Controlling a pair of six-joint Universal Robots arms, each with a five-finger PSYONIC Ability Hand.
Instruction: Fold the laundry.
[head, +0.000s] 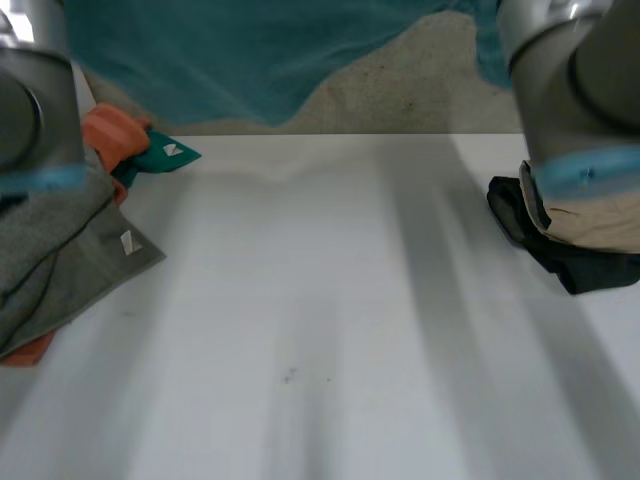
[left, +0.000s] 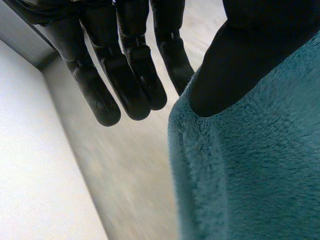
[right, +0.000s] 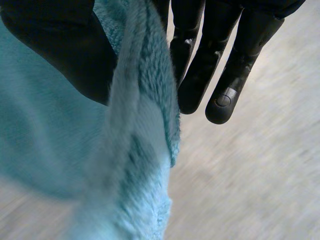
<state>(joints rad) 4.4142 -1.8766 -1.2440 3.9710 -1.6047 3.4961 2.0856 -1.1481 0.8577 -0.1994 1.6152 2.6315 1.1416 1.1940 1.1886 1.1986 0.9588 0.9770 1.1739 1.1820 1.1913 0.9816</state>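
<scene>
Far left of the worktop (head: 320, 330): a pile with a grey garment (head: 70, 250) on top, white tag showing, an orange cloth (head: 112, 132) and a green cloth (head: 165, 157) poking out behind it. The left arm (head: 30, 90) rises over the pile.

The teal fleece cloth (head: 230, 50) hangs in the air beyond the worktop's far edge, above the speckled floor (head: 420, 80), spanning from one arm across to the other.

Left hand (left: 125, 75): fingers (left: 100, 95) straight and close together, pointing up just beside the cloth's edge (left: 260, 170). The thumb (left: 240, 60) is pressed flat on the fleece face. The finger nearest the cloth meets its edge, so the cloth is pinched there between that finger and the thumb. The grip is at an upper edge of the cloth.

Right hand (right: 200, 75): the cloth's folded edge (right: 145, 100) runs between the thumb (right: 60, 50) and the fingers (right: 227, 85). The fingers are straight and side by side, and the fleece is pinched against the thumb. The cloth droops below the hand.

Far right of the worktop, under the right arm (head: 570, 90): a black garment (head: 560, 265) with a beige garment (head: 600, 220) lying on it.
</scene>
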